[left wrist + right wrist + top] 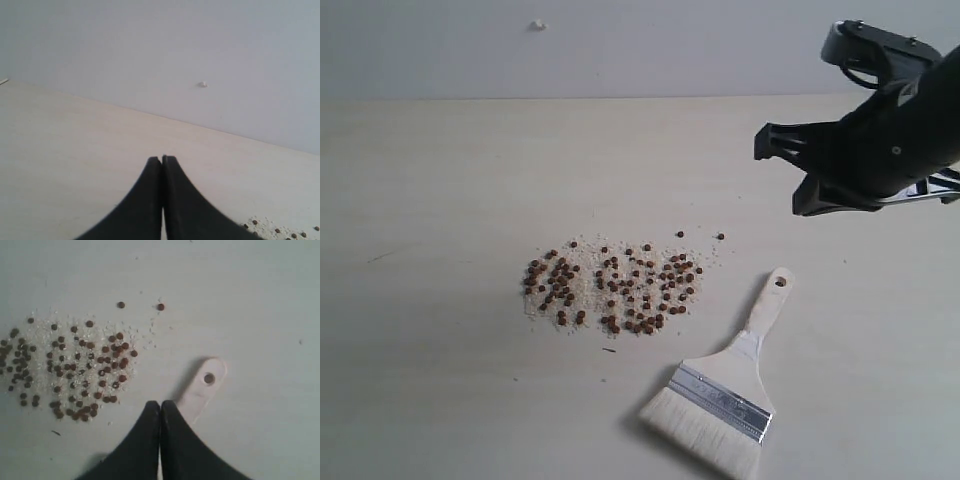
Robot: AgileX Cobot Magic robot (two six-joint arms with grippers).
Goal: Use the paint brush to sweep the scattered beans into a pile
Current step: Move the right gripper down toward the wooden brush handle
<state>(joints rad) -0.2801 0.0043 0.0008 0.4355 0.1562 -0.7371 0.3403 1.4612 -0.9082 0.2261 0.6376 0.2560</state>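
Observation:
The beans (610,285) lie scattered in a loose patch with whitish crumbs at mid-table, and two strays (720,236) sit just beyond it. To their right lies the paint brush (730,385), flat on the table, bristles toward the front edge and its handle hole (779,282) toward the back. My right gripper (788,175) hangs above the table behind the handle and touches nothing. In the right wrist view it (160,404) is shut and empty, above the handle (202,387) and beside the beans (85,365). My left gripper (161,159) is shut and empty, with a few beans (280,231) at the frame's corner.
The pale wooden table (440,180) runs back to a plain grey wall with a small white blob (537,24) on it. A tiny dark speck (608,349) lies just in front of the beans.

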